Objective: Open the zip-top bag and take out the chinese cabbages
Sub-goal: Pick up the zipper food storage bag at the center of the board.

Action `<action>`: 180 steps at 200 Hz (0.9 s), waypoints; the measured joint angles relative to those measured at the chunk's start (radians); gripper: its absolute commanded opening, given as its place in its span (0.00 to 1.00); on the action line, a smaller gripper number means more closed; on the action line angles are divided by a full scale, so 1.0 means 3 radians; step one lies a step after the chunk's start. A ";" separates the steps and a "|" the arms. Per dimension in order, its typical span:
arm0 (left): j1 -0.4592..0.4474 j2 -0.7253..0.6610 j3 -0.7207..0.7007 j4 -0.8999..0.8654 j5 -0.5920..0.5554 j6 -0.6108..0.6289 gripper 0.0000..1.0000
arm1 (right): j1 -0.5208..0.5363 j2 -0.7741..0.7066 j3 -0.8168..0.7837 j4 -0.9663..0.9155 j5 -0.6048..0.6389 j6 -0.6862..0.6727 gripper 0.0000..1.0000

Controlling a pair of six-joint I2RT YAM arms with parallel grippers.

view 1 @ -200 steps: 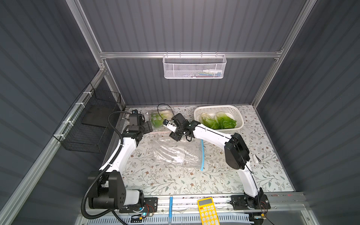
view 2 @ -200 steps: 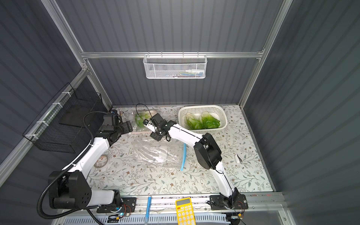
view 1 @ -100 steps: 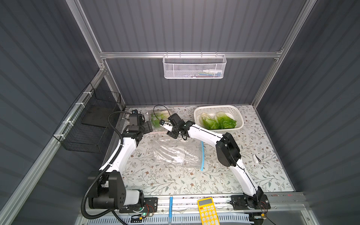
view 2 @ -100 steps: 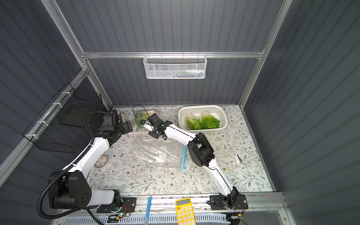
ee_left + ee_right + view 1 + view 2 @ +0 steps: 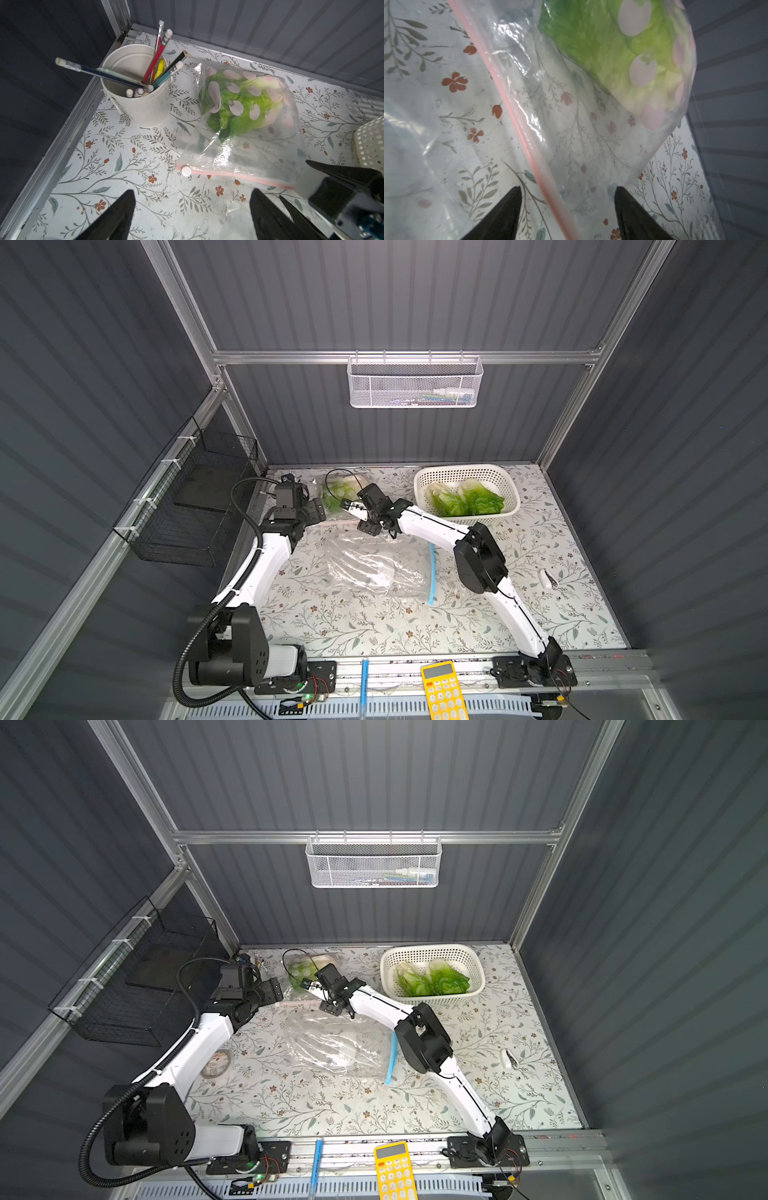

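Note:
The zip-top bag [image 5: 249, 149] with a pink zip [image 5: 239, 175] lies at the back left, also seen in both top views [image 5: 345, 493] [image 5: 305, 971]. One of the chinese cabbages [image 5: 239, 97] is inside it. The white slider [image 5: 186, 171] sits at the zip's end nearest the cup. My right gripper [image 5: 568, 189] is open, and the pink zip [image 5: 517, 116] runs between its fingers at the bag's other corner. My left gripper [image 5: 191, 199] is open over bare table, just short of the zip and touching nothing. Two more cabbages [image 5: 446, 499] [image 5: 482, 497] lie in the white basket [image 5: 465, 470].
An empty clear bag [image 5: 374, 568] with a blue zip lies mid-table. A white cup of pencils [image 5: 141, 104] stands in the back left corner beside the bag. A tape roll [image 5: 216, 1063] lies under the left arm. A yellow calculator [image 5: 442, 689] rests on the front rail.
My right gripper has moved left to the pink-zip bag's corner; its jaws narrowed, then widened. The left arm has not moved.

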 measured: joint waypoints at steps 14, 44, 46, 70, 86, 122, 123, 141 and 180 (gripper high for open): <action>0.0000 0.0000 0.0000 0.0000 0.0000 0.0000 0.88 | -0.0003 0.0066 0.0041 0.0006 0.0038 -0.0037 0.77; 0.0000 0.0000 0.0000 0.0000 0.0000 0.0000 0.88 | -0.0008 0.0183 0.0134 0.0017 0.0061 -0.0089 0.81; 0.0000 0.0000 0.0000 0.0000 0.0000 0.0000 0.88 | -0.0009 0.0191 0.0139 0.0019 0.0062 -0.0094 0.81; 0.0000 0.0000 0.0000 0.0000 0.0001 0.0000 0.88 | -0.0013 0.0285 0.0262 0.0023 0.0056 -0.0108 0.86; 0.0000 0.0000 0.0000 -0.0001 0.0006 -0.0001 0.88 | -0.0023 0.0329 0.0340 0.0024 0.0028 -0.0100 0.89; 0.0000 0.0000 0.0000 -0.0001 0.0025 -0.0011 0.88 | -0.0066 0.0355 0.0451 0.0076 -0.0025 -0.0061 0.91; 0.0000 0.0000 0.0000 0.0000 0.0027 -0.0011 0.88 | -0.0066 0.0357 0.0455 0.0078 -0.0025 -0.0060 0.91; 0.0000 0.0000 0.0000 -0.0001 0.0037 -0.0011 0.88 | -0.0080 0.0421 0.0565 0.0136 -0.0038 -0.0051 0.88; 0.0000 0.0000 0.0000 -0.0001 0.0037 -0.0011 0.88 | -0.0095 0.0515 0.0589 0.0174 -0.0086 -0.0039 0.77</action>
